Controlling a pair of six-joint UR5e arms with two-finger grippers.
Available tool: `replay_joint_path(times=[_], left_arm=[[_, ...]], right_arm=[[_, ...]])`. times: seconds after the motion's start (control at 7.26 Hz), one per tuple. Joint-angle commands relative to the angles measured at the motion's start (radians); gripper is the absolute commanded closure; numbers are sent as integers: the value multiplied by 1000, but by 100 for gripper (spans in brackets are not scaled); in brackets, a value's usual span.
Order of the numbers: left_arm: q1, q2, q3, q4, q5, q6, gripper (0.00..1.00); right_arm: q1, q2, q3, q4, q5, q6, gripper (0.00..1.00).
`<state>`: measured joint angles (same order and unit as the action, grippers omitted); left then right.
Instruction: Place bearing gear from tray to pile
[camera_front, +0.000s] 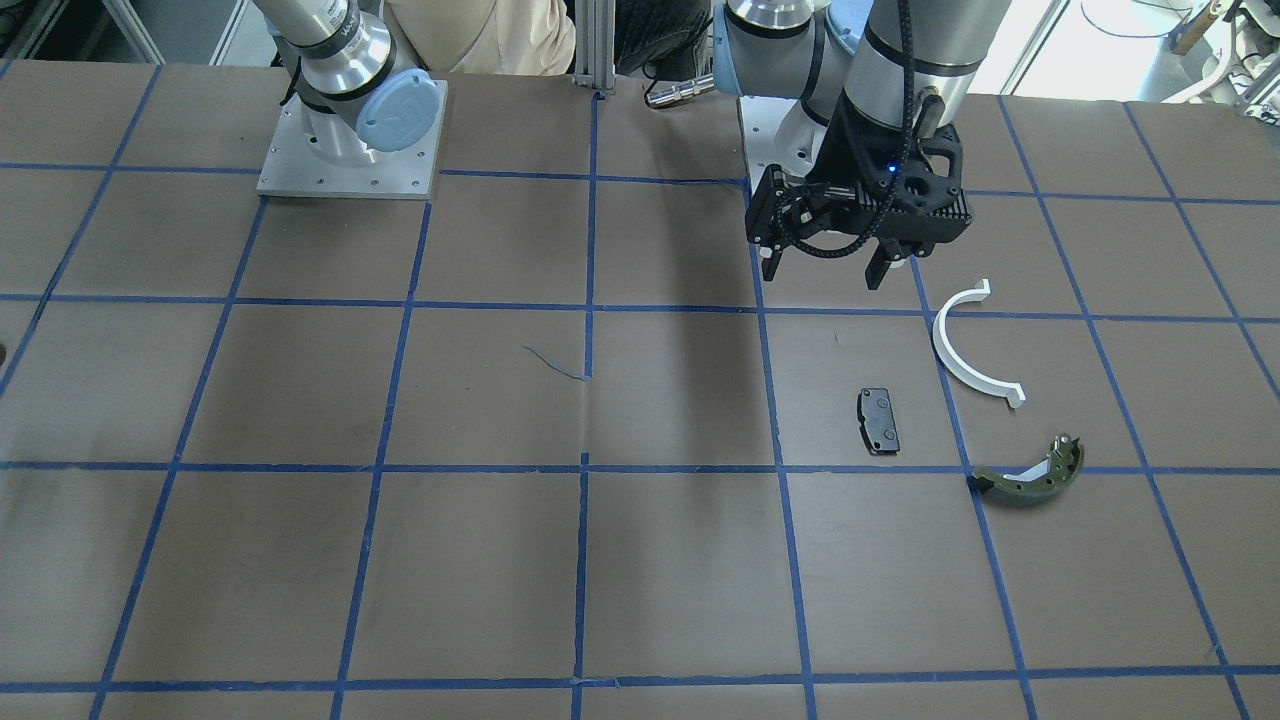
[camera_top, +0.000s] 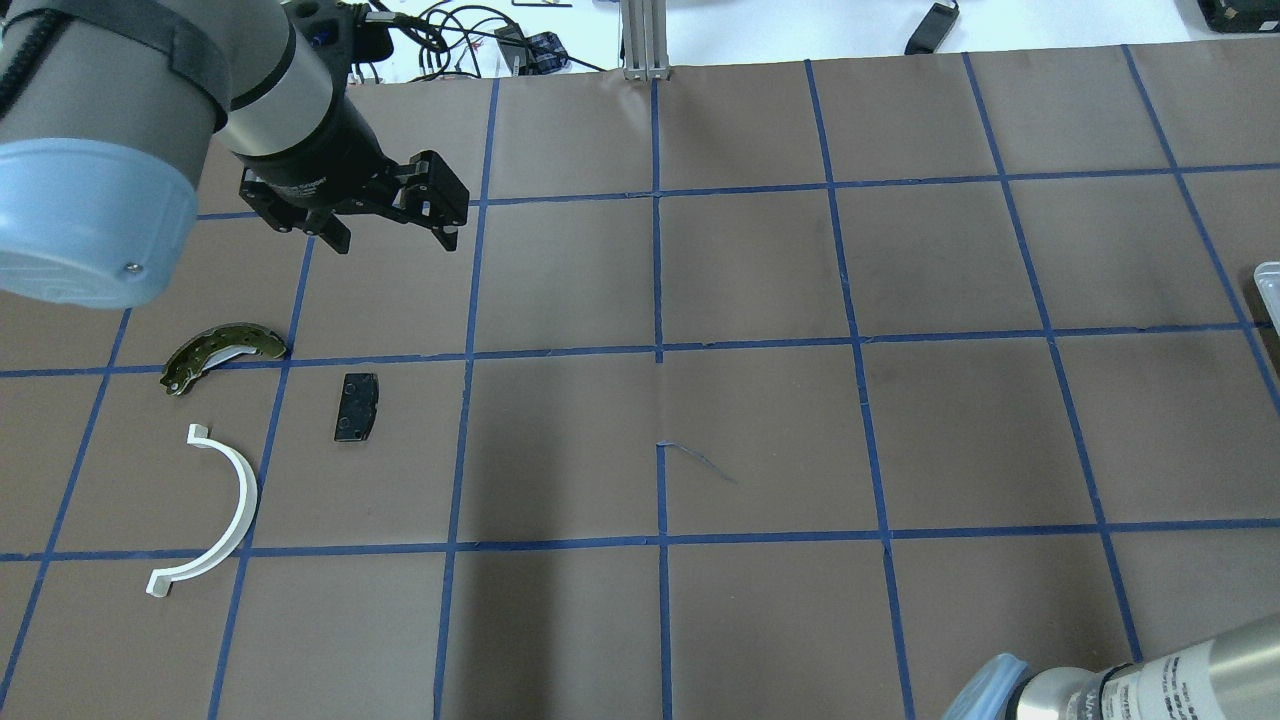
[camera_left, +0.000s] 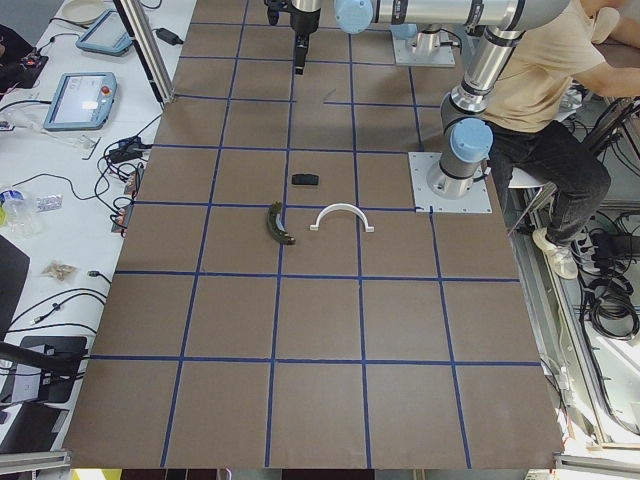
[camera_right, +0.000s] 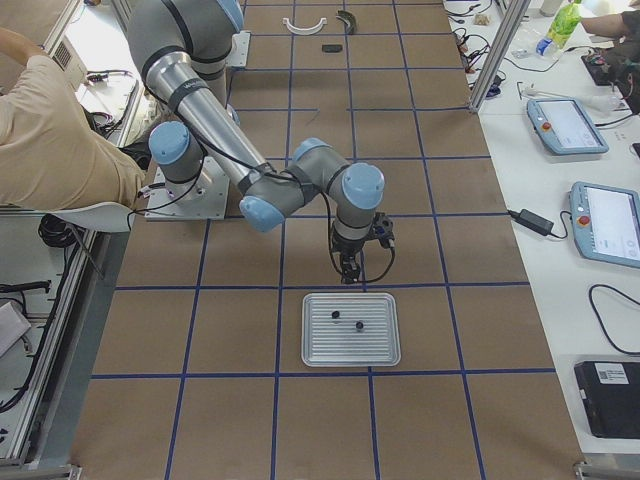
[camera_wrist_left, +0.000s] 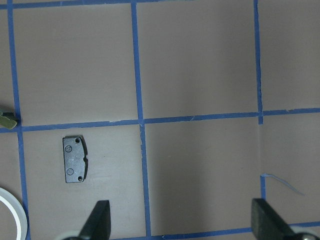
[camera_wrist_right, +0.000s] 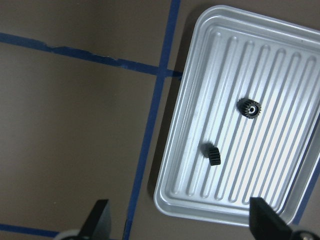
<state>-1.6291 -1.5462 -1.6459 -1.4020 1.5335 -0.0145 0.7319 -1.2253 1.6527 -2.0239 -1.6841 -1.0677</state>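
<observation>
No legible words or numbers anywhere. Embossed logo mark on the blue joint cap (camera_front: 402, 108) at the right arm's base, a shape only, not readable as letters. Small dark print on the right arm's silver tube (camera_top: 1185, 668) and white print on the left arm's black wrist collar (camera_top: 300, 186), both too blurred to read.

My work surface is a brown table (camera_top: 760, 270) gridded with blue tape lines (camera_top: 657, 270). One loose tape strand (camera_top: 700, 462) curls up near centre. An aluminium post (camera_top: 645, 40) stands at the far edge. A touchscreen pendant (camera_right: 563, 125) lies on the side bench (camera_right: 530, 180). An operator (camera_left: 540, 70) in beige sits alongside.
</observation>
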Motion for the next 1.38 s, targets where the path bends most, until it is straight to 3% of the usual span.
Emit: replay_joint_path(times=[0.0, 0.83, 1.24], left_arm=[[0, 0, 0, 0, 1, 1, 0], [0, 2, -2, -2, 2, 1, 0], [0, 2, -2, -2, 4, -1, 0]], right_arm=[[-34, 67, -1, -48, 1, -35, 5], [-49, 193, -2, -165, -2, -35, 15], [-49, 205, -2, -165, -23, -32, 32]])
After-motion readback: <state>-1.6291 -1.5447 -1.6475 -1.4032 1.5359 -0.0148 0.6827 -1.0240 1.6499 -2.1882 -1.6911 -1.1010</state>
